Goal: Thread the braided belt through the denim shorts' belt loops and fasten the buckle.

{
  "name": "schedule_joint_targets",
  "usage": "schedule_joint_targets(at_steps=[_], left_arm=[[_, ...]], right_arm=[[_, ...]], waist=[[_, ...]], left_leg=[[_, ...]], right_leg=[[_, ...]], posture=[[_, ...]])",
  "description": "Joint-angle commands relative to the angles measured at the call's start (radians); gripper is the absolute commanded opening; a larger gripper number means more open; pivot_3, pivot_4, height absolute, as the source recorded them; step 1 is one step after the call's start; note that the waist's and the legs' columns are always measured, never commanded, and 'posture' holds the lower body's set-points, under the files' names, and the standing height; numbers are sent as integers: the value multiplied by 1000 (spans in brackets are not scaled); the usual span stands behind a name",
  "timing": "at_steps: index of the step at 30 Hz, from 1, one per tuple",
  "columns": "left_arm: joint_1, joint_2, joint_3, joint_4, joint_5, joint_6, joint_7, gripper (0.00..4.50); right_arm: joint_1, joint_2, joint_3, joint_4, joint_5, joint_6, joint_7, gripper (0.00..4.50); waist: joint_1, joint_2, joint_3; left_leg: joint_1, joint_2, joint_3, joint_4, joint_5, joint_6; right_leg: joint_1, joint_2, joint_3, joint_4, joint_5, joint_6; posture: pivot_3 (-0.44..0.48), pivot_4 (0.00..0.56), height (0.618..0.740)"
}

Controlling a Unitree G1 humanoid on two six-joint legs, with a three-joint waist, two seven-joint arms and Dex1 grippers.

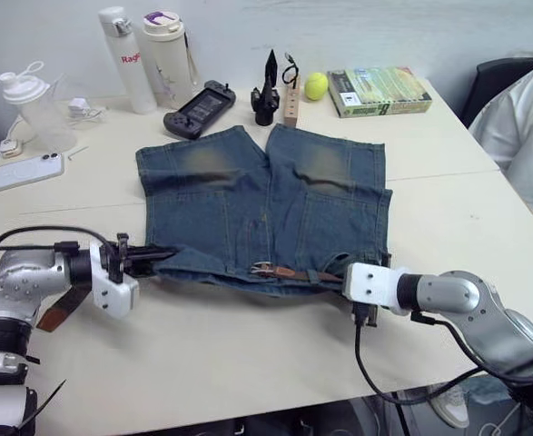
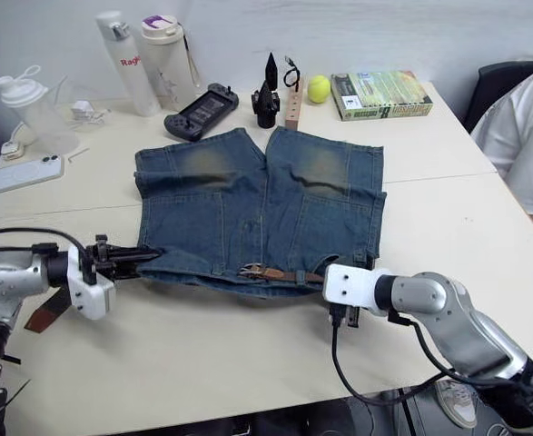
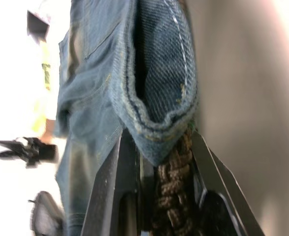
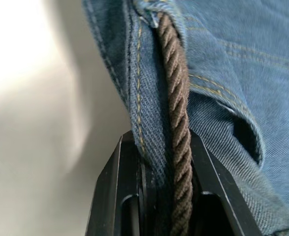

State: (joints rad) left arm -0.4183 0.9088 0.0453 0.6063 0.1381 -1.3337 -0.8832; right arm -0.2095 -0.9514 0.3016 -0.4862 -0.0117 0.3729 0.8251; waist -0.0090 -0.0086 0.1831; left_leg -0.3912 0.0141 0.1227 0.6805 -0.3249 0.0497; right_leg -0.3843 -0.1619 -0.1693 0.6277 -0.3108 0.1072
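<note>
Shorts (image 1: 261,204) lie flat mid-frame on the pale worktop (image 1: 448,218), legs toward the top, waistband toward the bottom. Denim is coarse twill with yellowish fade patches on both legs and tan stitching.

Belt (image 1: 293,272): brown strap on the waistband, silver buckle (image 1: 261,268) at its left end near the centre. A flat brown end (image 1: 55,311) trails below the left arm at lower left.

Left claw (image 1: 143,259), thin black fingers, sits at the waistband's left corner. Its wrist view gives what the head views cannot: fingers clamped on rolled denim edge and braid (image 3: 173,196) together, plaited weave knobbly.

Right claw (image 2: 334,269) sits at the waistband's right corner. Its wrist view shows the fingers closed on hem and belt (image 4: 176,113), rope-like twist lying along a stitched seam.

Head views show the clutter at top: bottles (image 1: 148,59), controller (image 1: 198,109), yellow ball (image 1: 316,86), book (image 1: 380,91), phone (image 1: 25,170).
</note>
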Motion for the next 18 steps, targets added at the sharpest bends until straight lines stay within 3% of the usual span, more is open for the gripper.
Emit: schedule_joint_targets(at_steps=[1,5,10,12,13,18], left_arm=[[180,11,172,75,286,-176,104,775],[297,27,202,-1,582,-125,230,775],[352,45,148,-90,688,20,396,775],[359,55,123,-121,690,64,437,1473],[362,62,106,-135,680,82,447,1636],[404,113,32,-204,585,164,429,3768]], right_arm=[[105,-51,43,-141,-105,5,11,286],[171,7,75,-225,-85,151,6,286],[159,68,70,-243,-86,257,-9,286],[144,65,58,-228,-95,260,-9,1346],[134,58,50,-220,-98,253,-6,1551],[125,42,16,-215,-68,254,24,4042]], waist=[[-14,1,0],[-16,-2,-2],[-17,13,-14],[-15,16,-17],[-13,17,-17],[-1,26,-24]], left_leg=[[0,0,1,-1,0,1],[2,1,-2,0,-1,1],[14,1,-3,-1,-10,-1],[20,1,-1,-7,-10,-1],[21,1,-1,-10,-9,-3],[22,1,-1,-17,3,-8]], right_leg=[[0,0,-1,0,0,0],[4,-3,-6,-2,0,0],[12,-7,8,-5,-1,0],[12,-7,8,-5,-2,-1],[11,-7,9,-5,-2,-2],[10,-6,8,0,-4,-6]], posture=[[0,150,720],[0,150,720],[0,150,720],[0,150,720],[0,150,720],[0,150,720]])
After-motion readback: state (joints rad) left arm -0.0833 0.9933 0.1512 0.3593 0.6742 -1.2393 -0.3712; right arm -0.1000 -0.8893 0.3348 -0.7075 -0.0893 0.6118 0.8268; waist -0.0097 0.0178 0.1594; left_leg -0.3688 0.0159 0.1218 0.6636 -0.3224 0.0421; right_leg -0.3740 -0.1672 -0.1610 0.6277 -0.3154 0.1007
